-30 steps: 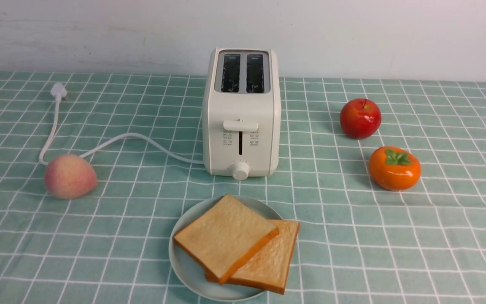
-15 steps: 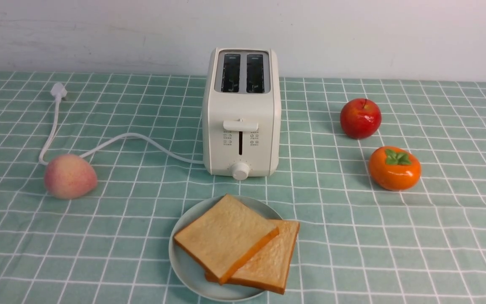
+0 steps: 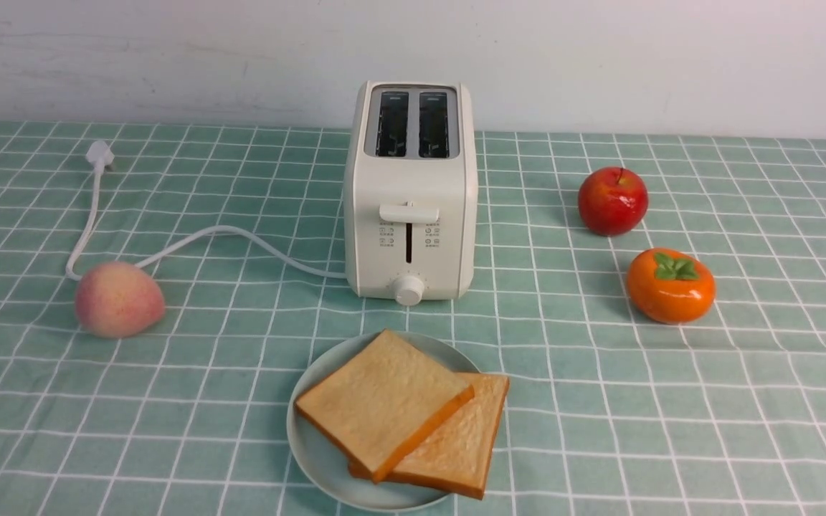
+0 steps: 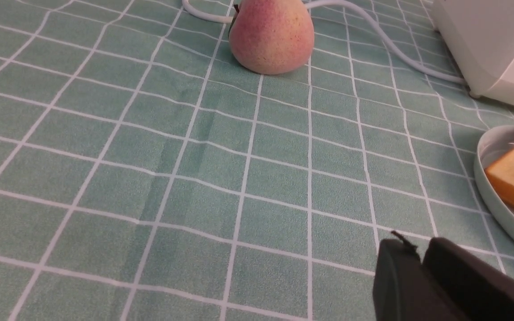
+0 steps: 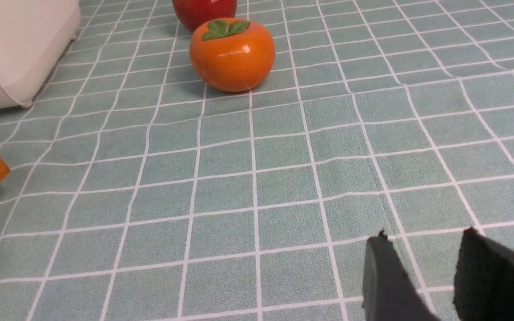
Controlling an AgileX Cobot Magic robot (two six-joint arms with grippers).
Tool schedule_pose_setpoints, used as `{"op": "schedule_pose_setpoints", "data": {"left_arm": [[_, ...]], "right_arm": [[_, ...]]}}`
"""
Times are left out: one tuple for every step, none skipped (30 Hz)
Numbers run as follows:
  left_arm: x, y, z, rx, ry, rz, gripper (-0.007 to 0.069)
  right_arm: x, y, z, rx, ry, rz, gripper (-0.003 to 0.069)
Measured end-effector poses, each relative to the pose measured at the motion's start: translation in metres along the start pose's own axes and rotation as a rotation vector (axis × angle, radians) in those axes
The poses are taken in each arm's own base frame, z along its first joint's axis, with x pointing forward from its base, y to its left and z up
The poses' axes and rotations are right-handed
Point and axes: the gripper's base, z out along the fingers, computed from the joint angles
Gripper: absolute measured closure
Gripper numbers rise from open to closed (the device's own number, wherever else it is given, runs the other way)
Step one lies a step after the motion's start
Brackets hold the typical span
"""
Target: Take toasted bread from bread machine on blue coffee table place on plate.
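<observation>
One blue coffee table (image 3: 743,401): its far edge met the white wall; we saw wide bare cloth on either side of the plate and along the near edge.
Bread machine (image 3: 410,193): stood upright at the back centre, both slots dark and empty, lever up, and its cord (image 3: 241,236) trailed off to the left.
Plate (image 3: 312,451): sat just in front of the bread machine, near the table's front edge.
Toasted bread (image 3: 384,398): two pale tan squares with orange-brown crust lay on the plate, the left slice overlapping the right, whose corner overhung the rim.
Fruit: a peach (image 3: 119,298) touched the cord at left; an apple (image 3: 612,201) and a persimmon (image 3: 670,285) sat close together at right, all well apart from the plate.
Views: the front view showed no arm; only the wrist views showed the fingers, low over bare cloth.
Right gripper (image 5: 424,249): spread, holding nothing.
Left gripper (image 4: 420,249): fingers close side by side and empty; we could not tell whether they met.
</observation>
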Motion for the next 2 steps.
{"op": "schedule_pose_setpoints", "data": {"left_arm": [[0.0,0.0,0.0,0.0,0.0,0.0,0.055],[0.0,0.0,0.0,0.0,0.0,0.0,0.0549]], "right_arm": [[0.0,0.0,0.0,0.0,0.0,0.0,0.0419],[0.0,0.0,0.0,0.0,0.0,0.0,0.0419]]}}
